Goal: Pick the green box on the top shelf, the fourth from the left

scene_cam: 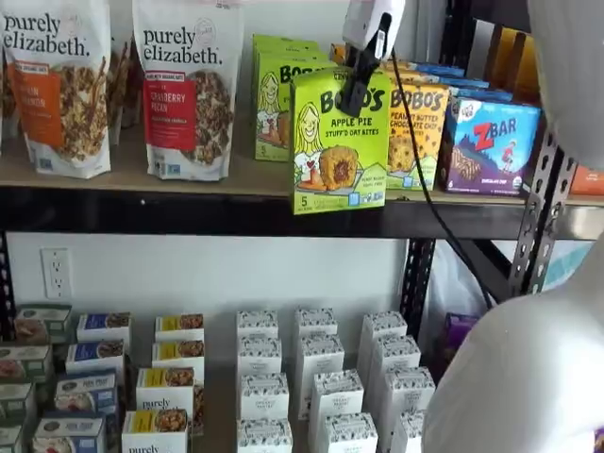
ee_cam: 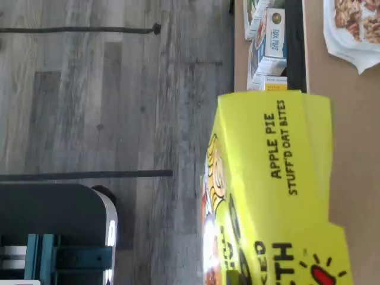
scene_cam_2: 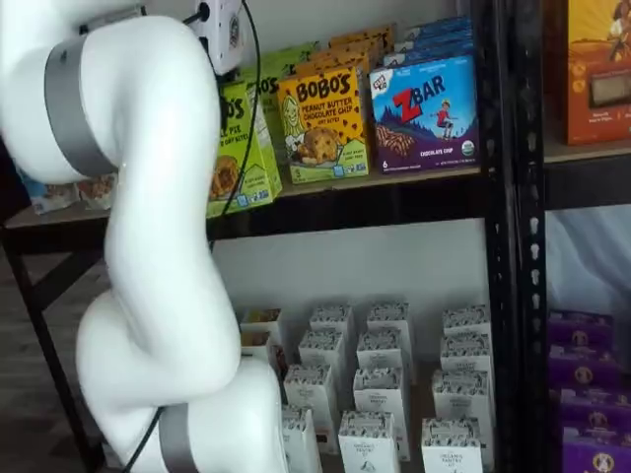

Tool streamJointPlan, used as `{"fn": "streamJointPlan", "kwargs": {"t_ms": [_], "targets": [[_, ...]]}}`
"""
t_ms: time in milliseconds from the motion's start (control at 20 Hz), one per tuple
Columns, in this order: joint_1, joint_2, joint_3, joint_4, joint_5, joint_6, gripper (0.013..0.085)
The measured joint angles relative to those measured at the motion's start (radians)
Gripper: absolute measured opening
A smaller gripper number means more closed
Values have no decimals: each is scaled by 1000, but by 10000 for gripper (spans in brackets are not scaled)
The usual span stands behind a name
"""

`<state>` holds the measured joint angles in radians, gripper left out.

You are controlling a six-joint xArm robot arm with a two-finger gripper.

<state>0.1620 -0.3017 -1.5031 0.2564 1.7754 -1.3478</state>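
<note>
Lime-green Bobo's apple pie carton (scene_cam: pixel 340 142) gripped, out past the rail.

Carton hangs upright in front of the tan wood-look top shelf (scene_cam: pixel 226 179) — white-bodied, black-fingered gripper (scene_cam: pixel 356 90) closed on its top edge. Judgement: draw straight back, level, slowly — clear of the yellow-orange peanut butter box (scene_cam: pixel 418 123) just beside, or the carton may swing.

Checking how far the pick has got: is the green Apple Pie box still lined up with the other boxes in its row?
No. The green box overhangs the top shelf front rail, ahead of its row.
</note>
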Motion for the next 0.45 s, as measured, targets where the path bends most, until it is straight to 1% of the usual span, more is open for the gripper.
{"fn": "streamJointPlan", "kwargs": {"t_ms": [200,450], "targets": [[-3,-39,34,-6,-5,-4,210],[-7,-73,64,-7,9,-6,210]]}}
